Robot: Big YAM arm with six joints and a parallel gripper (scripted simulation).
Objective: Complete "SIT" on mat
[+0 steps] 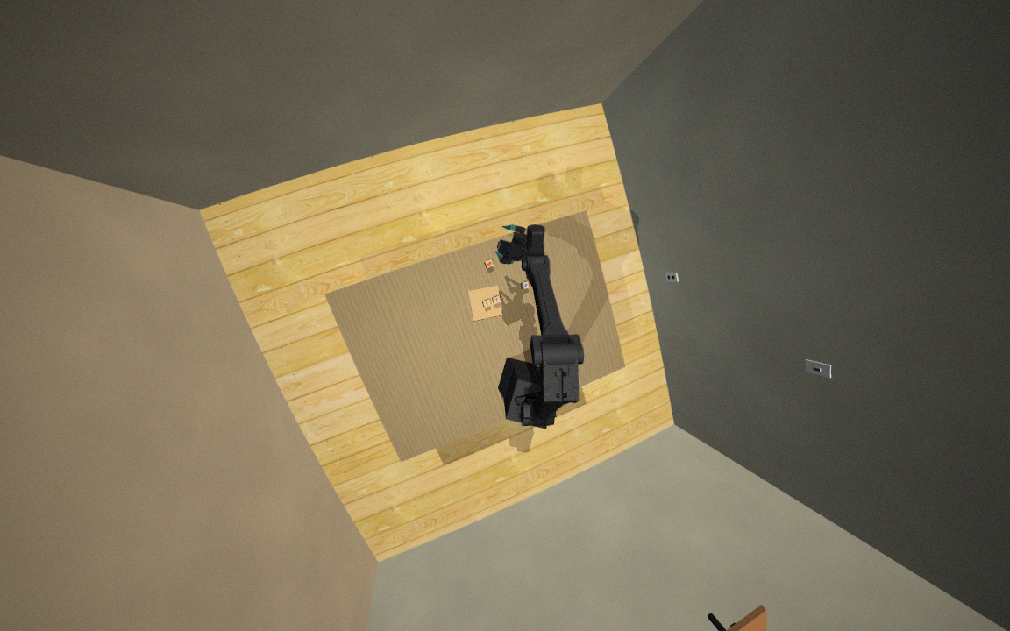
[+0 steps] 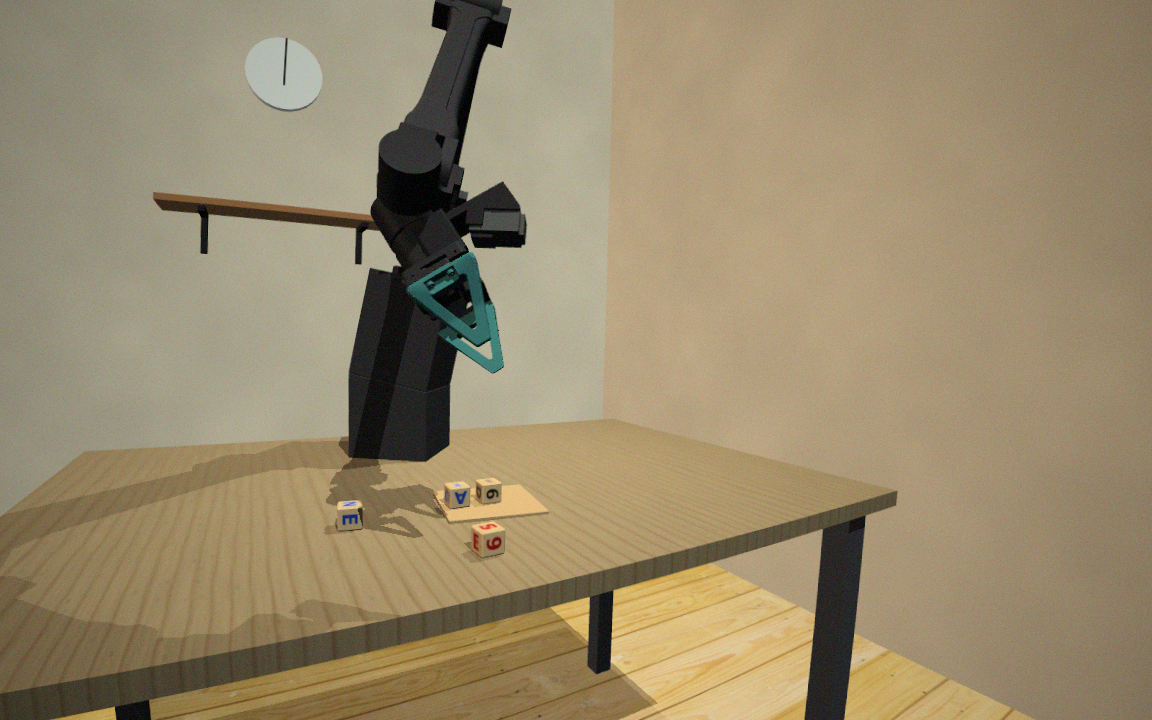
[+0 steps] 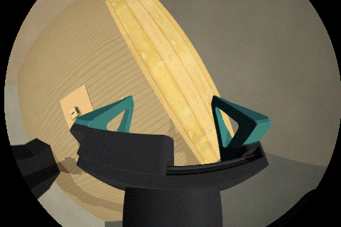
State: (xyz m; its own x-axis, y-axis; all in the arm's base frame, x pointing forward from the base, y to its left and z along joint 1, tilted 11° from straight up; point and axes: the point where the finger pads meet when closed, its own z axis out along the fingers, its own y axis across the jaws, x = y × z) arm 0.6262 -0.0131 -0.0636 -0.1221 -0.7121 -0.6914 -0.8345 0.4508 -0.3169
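Observation:
A tan mat (image 1: 480,315) (image 2: 522,506) (image 3: 78,98) lies on the wooden table (image 1: 415,352) (image 2: 669,501). Two blocks stand side by side on it. One (image 1: 487,302) (image 2: 456,493) shows a blue A on its side. The other (image 1: 496,300) (image 2: 488,489) shows a dark 6 or 9. A red-lettered block (image 1: 489,265) (image 2: 488,539) lies off the mat, on the side far from the robot's base. A blue-lettered block (image 1: 525,285) (image 2: 349,514) lies off the mat to one side. The top letters are too small to read. My gripper (image 1: 502,241) (image 2: 486,353) (image 3: 172,101) is open and empty, high above the table.
The arm's black base (image 2: 396,394) stands at the back of the table in the exterior view. A wall shelf (image 2: 258,210) and a round clock (image 2: 283,73) hang behind it. The table edge runs near the red-lettered block.

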